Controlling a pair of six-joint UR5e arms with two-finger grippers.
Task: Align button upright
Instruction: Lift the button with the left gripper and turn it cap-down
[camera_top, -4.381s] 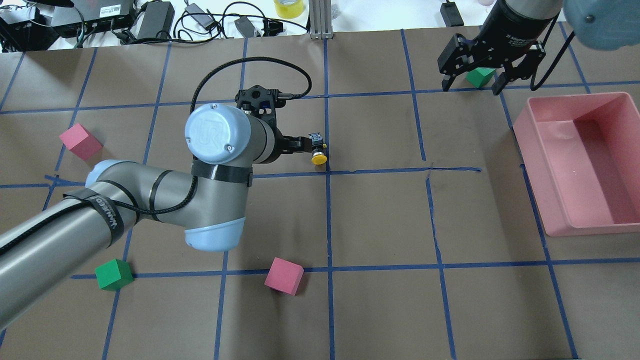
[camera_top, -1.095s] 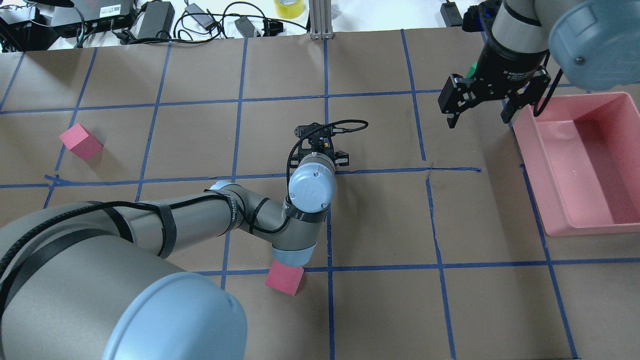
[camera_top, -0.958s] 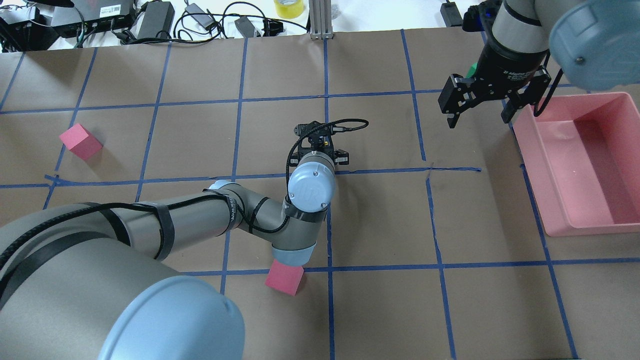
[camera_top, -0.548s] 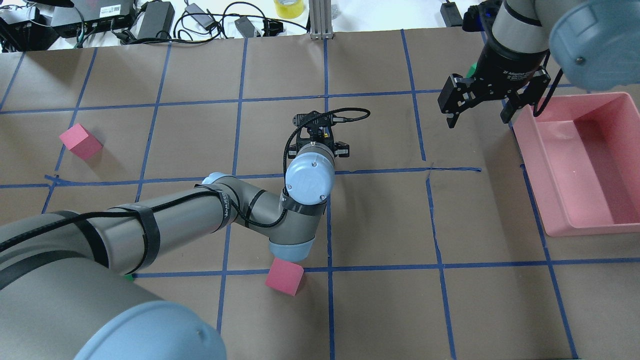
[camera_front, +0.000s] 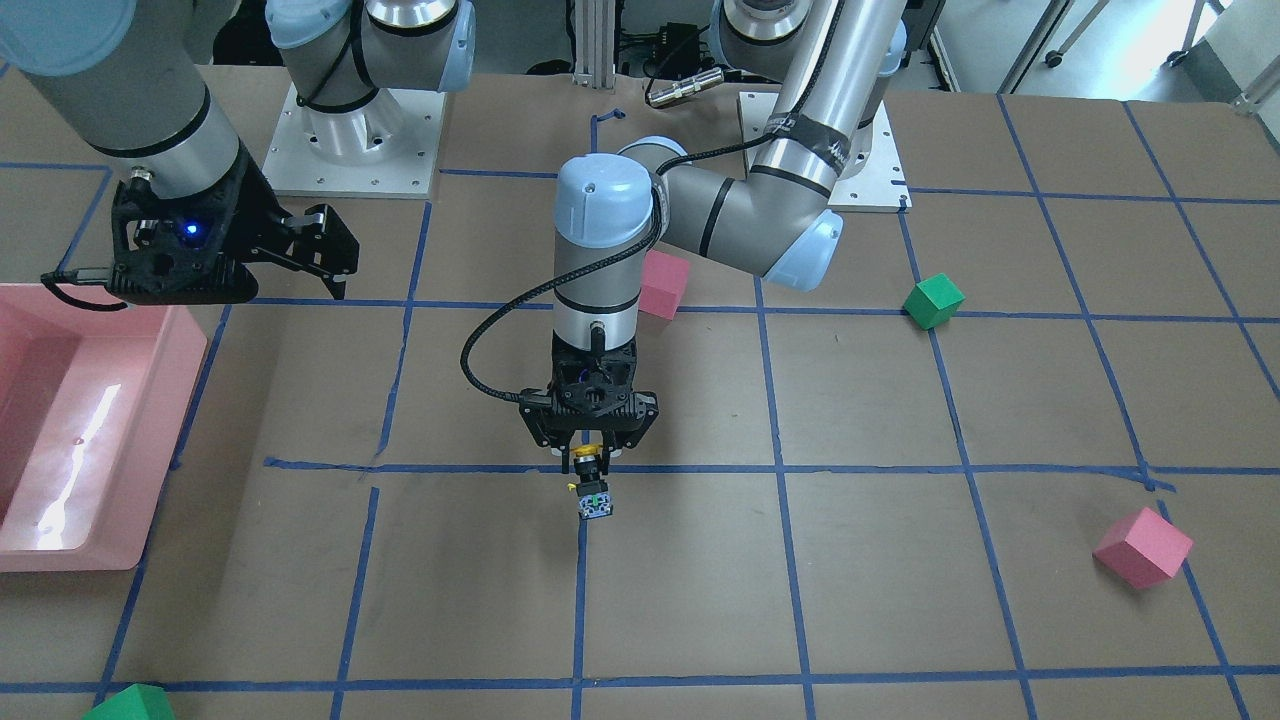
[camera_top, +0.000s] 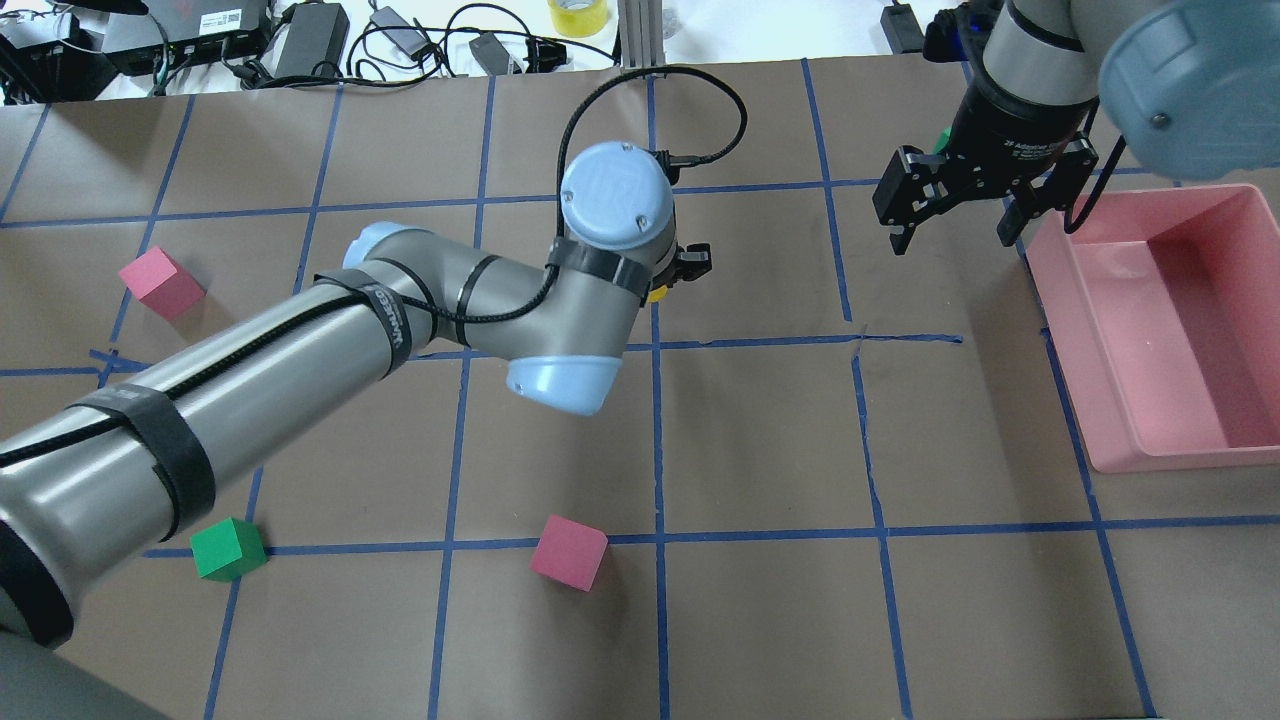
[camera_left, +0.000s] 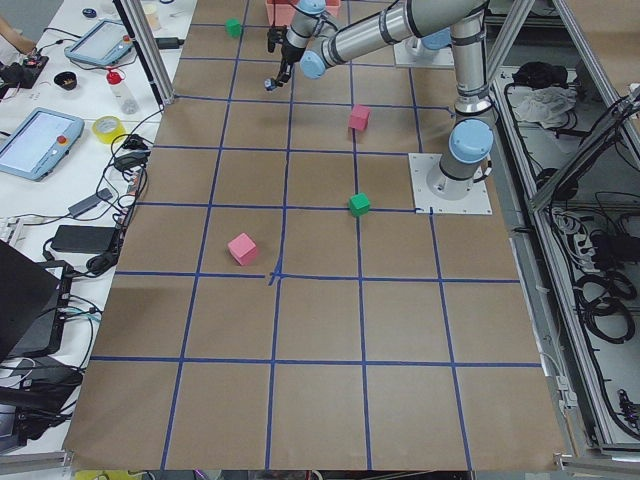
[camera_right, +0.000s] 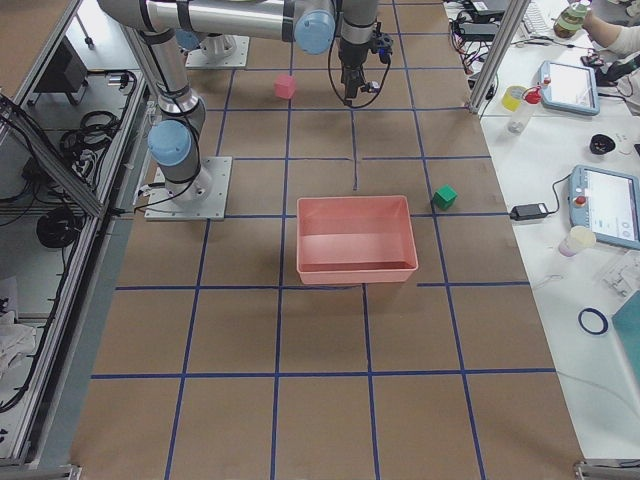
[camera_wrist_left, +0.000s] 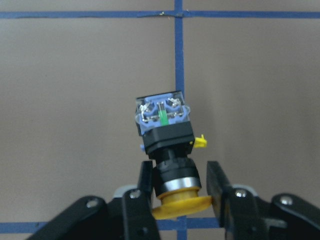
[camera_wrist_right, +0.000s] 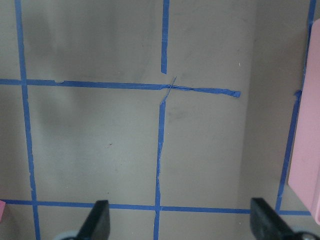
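The button (camera_front: 592, 485) has a yellow cap, a black body and a grey-blue contact block. It is on its side between my left gripper's fingers with the block toward the far edge. My left gripper (camera_front: 589, 452) points down at a tilt and is shut on the button at its cap. In the left wrist view the fingers (camera_wrist_left: 217, 187) flank the cap of the button (camera_wrist_left: 167, 135). The block is clear of the paper. From overhead only a sliver of the yellow cap (camera_top: 657, 293) shows under my wrist. My right gripper (camera_top: 950, 225) is open and empty near the bin.
A pink bin (camera_top: 1065, 330) stands at the right. Pink cubes (camera_top: 160, 283) (camera_top: 568, 552) and a green cube (camera_top: 228, 548) lie on the left half. Another green cube (camera_top: 940, 140) sits behind my right gripper. Cables and power bricks (camera_top: 310, 40) line the far edge.
The button is still on its side. In the last second my left wrist swung over it and now points down at a tilt. My right arm barely moved.
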